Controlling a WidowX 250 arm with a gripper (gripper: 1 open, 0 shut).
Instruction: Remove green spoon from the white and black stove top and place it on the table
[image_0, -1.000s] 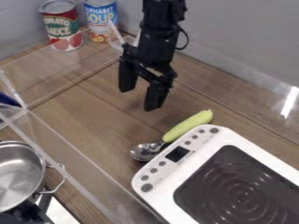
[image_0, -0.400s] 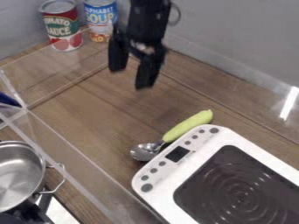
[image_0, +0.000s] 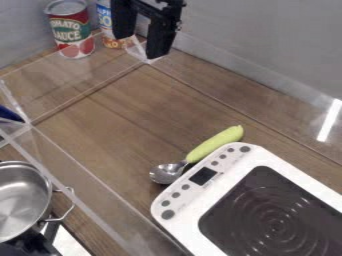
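Observation:
The green spoon (image_0: 201, 153) lies on the table (image_0: 147, 110), its yellow-green handle angled up to the right and its metal bowl at the lower left, right against the far-left edge of the white and black stove top (image_0: 257, 207). The stove top sits at the lower right with its black ringed glass bare. My gripper (image_0: 140, 42) is high at the back, far from the spoon, its two dark fingers apart and empty.
Two cans (image_0: 70, 27) stand at the back left by the wall. A steel pot (image_0: 20, 200) sits at the lower left, beyond a clear barrier edge (image_0: 40, 140). A blue object (image_0: 7, 114) shows at the left edge.
My gripper has moved up and back to the left, away from the spoon. The spoon and stove top have not moved.

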